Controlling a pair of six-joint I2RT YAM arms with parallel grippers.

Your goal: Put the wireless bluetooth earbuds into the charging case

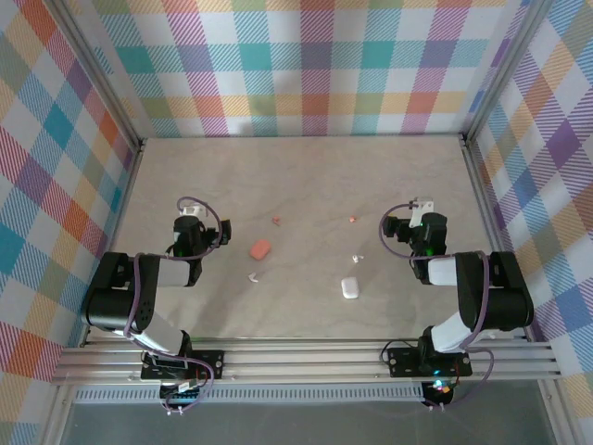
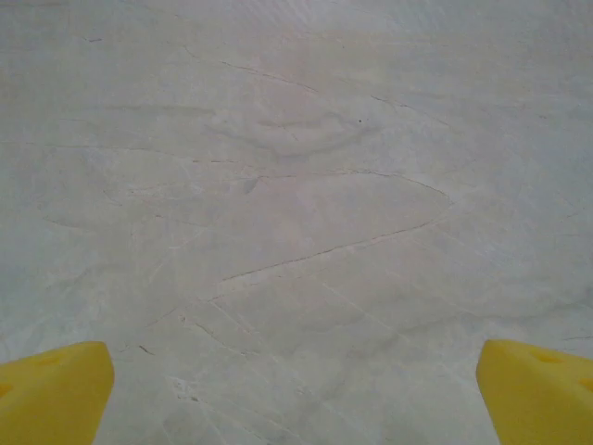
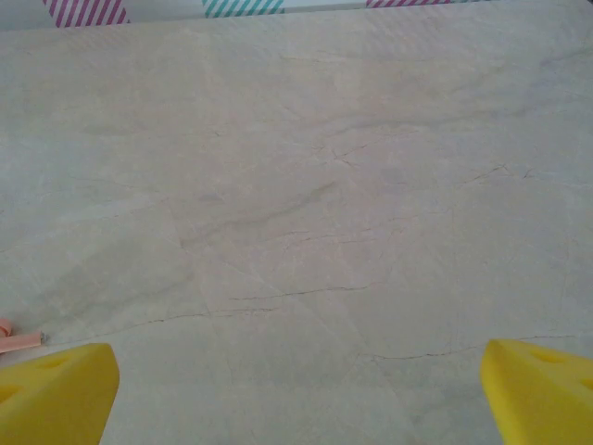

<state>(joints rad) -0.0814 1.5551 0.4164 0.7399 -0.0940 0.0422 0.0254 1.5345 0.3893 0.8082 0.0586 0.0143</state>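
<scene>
A: What takes up the most room?
B: The pale marbled table (image 1: 306,176), walled in by checked cloth (image 1: 306,65). At its near edge sit 2 black arms, the left arm (image 1: 139,287) and the right arm (image 1: 482,287), each folded over bare tabletop.
A: And the fingers?
B: The left gripper (image 2: 296,399) has its yellow tips spread wide and holds nothing. The right gripper (image 3: 296,394) is just as wide and just as empty.
A: The cases?
B: Both lie between the arms, well apart. The orange case (image 1: 260,249) is nearer the left arm, the white case (image 1: 349,287) nearer the right.
A: The earbuds?
B: 4, loose on the table. A reddish earbud (image 1: 276,220) lies behind the orange case, and a second reddish earbud (image 1: 352,220) is farther right. A white earbud (image 1: 252,276) sits just in front of the orange case, and a second white earbud (image 1: 358,258) lies behind the white case.
</scene>
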